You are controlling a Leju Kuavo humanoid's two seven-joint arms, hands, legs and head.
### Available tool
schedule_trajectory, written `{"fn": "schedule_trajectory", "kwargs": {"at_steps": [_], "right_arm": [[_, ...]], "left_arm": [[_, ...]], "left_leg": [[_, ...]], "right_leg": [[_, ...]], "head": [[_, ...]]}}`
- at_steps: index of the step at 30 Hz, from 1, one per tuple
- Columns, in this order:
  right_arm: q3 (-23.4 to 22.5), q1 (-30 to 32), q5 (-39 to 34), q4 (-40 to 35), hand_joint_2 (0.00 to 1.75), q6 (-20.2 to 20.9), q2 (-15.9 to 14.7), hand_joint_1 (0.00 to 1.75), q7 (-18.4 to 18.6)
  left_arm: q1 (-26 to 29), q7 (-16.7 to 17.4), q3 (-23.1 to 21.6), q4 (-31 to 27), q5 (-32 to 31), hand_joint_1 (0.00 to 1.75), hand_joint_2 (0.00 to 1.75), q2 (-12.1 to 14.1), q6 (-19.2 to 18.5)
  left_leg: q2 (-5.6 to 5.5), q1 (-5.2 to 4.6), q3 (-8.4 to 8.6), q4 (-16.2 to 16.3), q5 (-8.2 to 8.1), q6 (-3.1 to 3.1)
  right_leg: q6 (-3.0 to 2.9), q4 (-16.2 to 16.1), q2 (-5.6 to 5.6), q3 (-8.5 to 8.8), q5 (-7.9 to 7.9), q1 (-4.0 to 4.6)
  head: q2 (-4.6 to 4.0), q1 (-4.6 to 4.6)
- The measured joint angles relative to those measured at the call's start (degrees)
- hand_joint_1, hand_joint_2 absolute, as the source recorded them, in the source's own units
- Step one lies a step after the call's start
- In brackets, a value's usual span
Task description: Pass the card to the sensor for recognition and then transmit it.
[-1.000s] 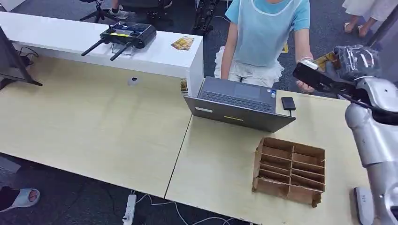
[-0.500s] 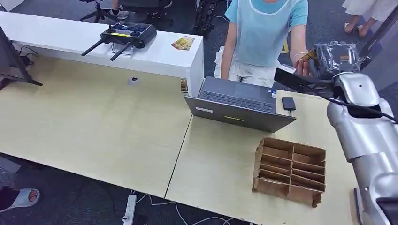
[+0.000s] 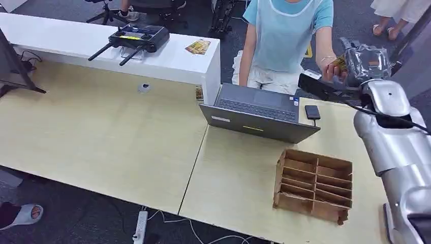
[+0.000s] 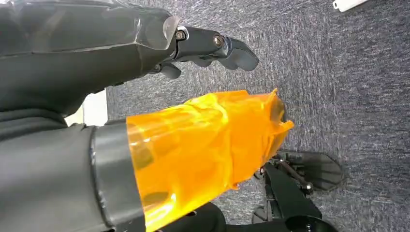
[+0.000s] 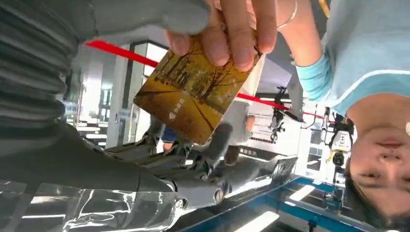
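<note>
The card (image 5: 193,96) is golden with a tree picture. A person's fingers (image 5: 227,34) pinch one edge of it, and its opposite corner lies by the dark fingers (image 5: 193,159) of my right hand (image 3: 368,63). The grey thumb (image 5: 159,17) sits beyond the person's fingers, and I cannot tell whether my hand still grips the card. In the head view the card (image 3: 339,64) is raised above the table's far right edge, between my hand and the person's hand (image 3: 331,71). The black sensor (image 3: 312,112) lies on the table beside the laptop. My left hand (image 4: 193,96) hangs over the carpet, holding nothing.
The person (image 3: 287,35) stands behind an open laptop (image 3: 259,109). A cardboard slotted organiser (image 3: 314,184) sits near the table's front right. On the white counter (image 3: 76,48) lie a drone controller (image 3: 136,36) and another card (image 3: 197,47). A power strip (image 3: 140,226) is on the floor.
My right hand swung left and up with the card over the last second, then held still. The person's hand came up to the card and now pinches it.
</note>
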Motion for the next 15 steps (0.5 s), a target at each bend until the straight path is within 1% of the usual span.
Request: {"fn": "schedule_trajectory", "kwargs": {"at_steps": [2,3,7,9,11,12,15], "right_arm": [[-0.85,0.21,-1.23,-0.61,1.75,-0.2,0.0,0.0,-0.46],[-1.38,0.48,-2.85,-1.01,1.75,-0.09,0.09,0.0,-1.45],[-6.32,2.45,-12.1,-4.2,1.75,1.47,0.9,0.0,-5.53],[-9.55,4.23,-17.95,-7.33,1.75,3.48,1.29,0.0,-7.37],[-12.07,5.96,-21.14,-10.28,1.75,4.83,1.44,0.0,-8.13],[-13.39,6.92,-23.76,-11.92,1.75,6.35,1.81,0.0,-8.76],[-17.85,10.03,-34.77,-16.45,1.75,11.47,2.49,0.0,-10.14]], "left_arm": [[0.0,0.02,0.0,0.0,-0.04,0.0,0.0,0.0,0.0],[0.0,0.02,0.0,0.0,-0.04,0.0,0.0,0.0,0.0],[0.0,0.07,0.0,0.0,0.31,0.0,0.0,0.02,0.02],[0.04,0.09,0.0,0.0,0.81,0.0,0.0,0.02,0.09],[0.08,0.11,0.0,0.0,0.96,0.0,0.0,0.02,0.15],[0.07,0.13,0.02,0.0,1.07,0.0,0.0,0.02,0.17],[0.14,0.15,0.02,0.0,1.4,0.0,0.0,0.02,0.35]], "left_leg": [[0.0,0.0,0.0,0.0,0.0,0.0],[0.0,0.0,0.0,0.0,0.0,0.0],[0.0,0.0,0.0,0.0,0.0,0.0],[-0.03,0.0,0.0,0.01,0.0,0.0],[-0.03,0.0,-0.01,0.0,0.0,0.0],[-0.02,0.0,-0.01,0.0,-0.01,0.0],[-0.03,0.0,-0.01,0.0,-0.01,0.0]], "right_leg": [[0.0,0.0,0.0,0.0,0.0,0.0],[0.0,0.0,0.0,0.0,0.0,0.0],[0.0,-0.01,0.01,0.0,0.0,0.0],[0.0,-0.01,-0.03,0.0,0.0,0.0],[0.0,-0.01,-0.03,0.0,0.0,0.0],[0.0,-0.01,-0.03,0.0,0.0,0.0],[0.0,-0.02,-0.04,0.01,0.0,0.0]], "head": [[0.0,0.0],[0.0,0.02],[0.0,0.02],[0.0,0.02],[0.0,0.0],[-0.02,0.0],[0.0,0.0]]}}
